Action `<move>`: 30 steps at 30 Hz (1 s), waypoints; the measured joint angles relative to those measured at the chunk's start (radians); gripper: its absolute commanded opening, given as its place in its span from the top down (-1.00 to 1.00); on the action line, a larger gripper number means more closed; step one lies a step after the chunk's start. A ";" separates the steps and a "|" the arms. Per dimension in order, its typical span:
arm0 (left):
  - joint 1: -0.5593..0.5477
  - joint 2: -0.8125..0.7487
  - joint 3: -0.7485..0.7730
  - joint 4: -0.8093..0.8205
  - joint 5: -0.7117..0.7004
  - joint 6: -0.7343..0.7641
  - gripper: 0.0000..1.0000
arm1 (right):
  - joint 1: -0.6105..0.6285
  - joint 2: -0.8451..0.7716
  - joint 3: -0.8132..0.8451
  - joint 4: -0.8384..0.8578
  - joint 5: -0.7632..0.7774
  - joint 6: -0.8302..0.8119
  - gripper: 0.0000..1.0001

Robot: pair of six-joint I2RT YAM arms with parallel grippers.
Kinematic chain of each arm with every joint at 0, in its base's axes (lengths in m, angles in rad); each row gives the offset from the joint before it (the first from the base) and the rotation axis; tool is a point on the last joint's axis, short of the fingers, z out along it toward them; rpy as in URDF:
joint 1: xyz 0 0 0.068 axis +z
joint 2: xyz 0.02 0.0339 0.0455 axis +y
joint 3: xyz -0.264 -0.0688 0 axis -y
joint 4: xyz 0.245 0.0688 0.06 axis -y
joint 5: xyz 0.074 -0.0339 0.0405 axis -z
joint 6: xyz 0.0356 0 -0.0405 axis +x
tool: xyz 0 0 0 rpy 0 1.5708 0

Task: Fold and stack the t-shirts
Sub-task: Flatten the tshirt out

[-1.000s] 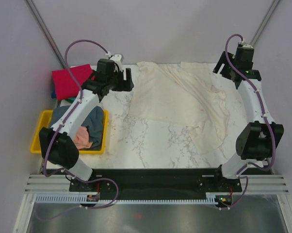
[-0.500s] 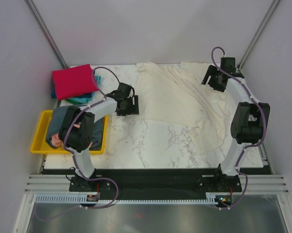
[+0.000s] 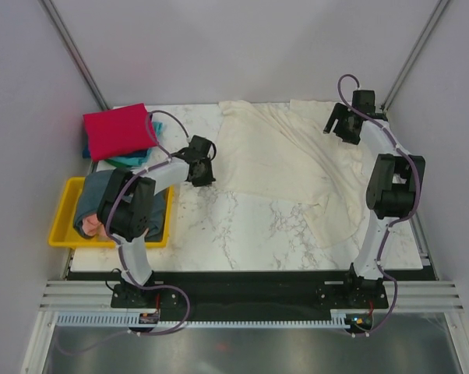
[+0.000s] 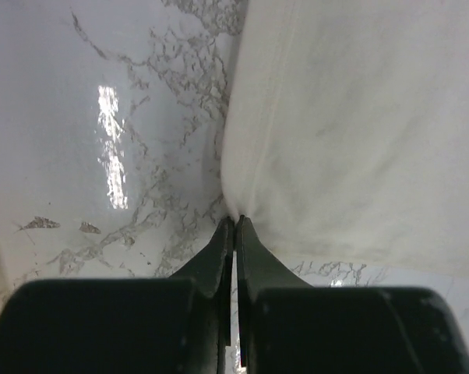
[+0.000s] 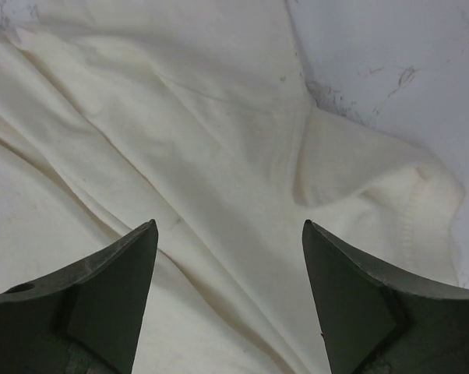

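Cream-white cotton covered the far right of the marble table (image 3: 242, 226): one cream-white t-shirt (image 3: 273, 156) lay opened out and creased, running from about twelve o'clock round to four o'clock in the overhead view. That made at least six t-shirts in all, and the others sat at the left. One red t-shirt (image 3: 116, 131) lay folded at ten o'clock on top of one dark blue t-shirt and one teal t-shirt (image 3: 129, 161), whose edge showed at the red one's five o'clock side. One yellow tray (image 3: 59, 222) stood at eight o'clock and held two crumpled shirts, a grey-blue t-shirt (image 3: 94, 191) at its far end and a salmon-pink t-shirt (image 3: 87, 226) at its near end. Of the two arms, the left reached over the tray, and the left gripper (image 3: 204, 173) sat at the cream-white t-shirt's near left corner, at about nine o'clock from the table's middle. Its wrist camera showed the left gripper (image 4: 234, 222) with its two fingers pressed together, the corner of the cream-white t-shirt (image 4: 359, 117) drawn into their tips. The right gripper (image 3: 340, 125) was at two o'clock, over the shirt's far right part. From its own camera the right gripper (image 5: 228, 234) had its jaws wide apart with nothing between them, above the folds of the cream-white t-shirt (image 5: 180, 117) and beside a sleeve at its two o'clock.
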 measured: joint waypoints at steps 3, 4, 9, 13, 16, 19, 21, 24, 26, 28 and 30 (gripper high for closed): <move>0.004 -0.083 -0.090 -0.004 0.004 -0.011 0.96 | -0.009 0.070 0.088 0.001 0.009 -0.002 -0.62; 0.007 -0.130 -0.135 -0.014 0.005 -0.014 0.96 | -0.011 0.091 0.112 0.001 0.013 -0.003 -0.61; 0.021 -0.385 -0.294 -0.084 0.014 -0.024 0.96 | -0.017 0.220 0.247 -0.002 0.023 -0.011 -0.51; 0.026 -0.426 -0.338 -0.080 0.043 -0.031 0.96 | -0.016 0.333 0.344 -0.002 0.017 -0.015 -0.44; 0.026 -0.424 -0.384 -0.079 0.072 -0.037 0.96 | -0.014 0.401 0.398 -0.004 0.019 -0.023 -0.33; 0.026 -0.424 -0.420 -0.082 0.097 -0.045 0.96 | -0.013 0.423 0.441 -0.008 0.032 -0.035 -0.10; 0.026 -0.424 -0.429 -0.083 0.111 -0.049 0.96 | -0.013 0.448 0.474 -0.012 0.036 -0.042 0.06; 0.026 -0.433 -0.435 -0.081 0.128 -0.053 0.96 | -0.016 0.489 0.531 -0.015 0.038 -0.047 0.33; 0.026 -0.452 -0.448 -0.081 0.138 -0.059 0.96 | -0.021 0.517 0.568 -0.016 0.039 -0.051 0.50; 0.026 -0.497 -0.476 -0.082 0.145 -0.074 0.96 | -0.027 0.546 0.610 -0.013 0.040 -0.052 0.55; 0.026 -0.551 -0.503 -0.088 0.152 -0.089 0.96 | -0.034 0.575 0.655 -0.011 0.044 -0.051 0.53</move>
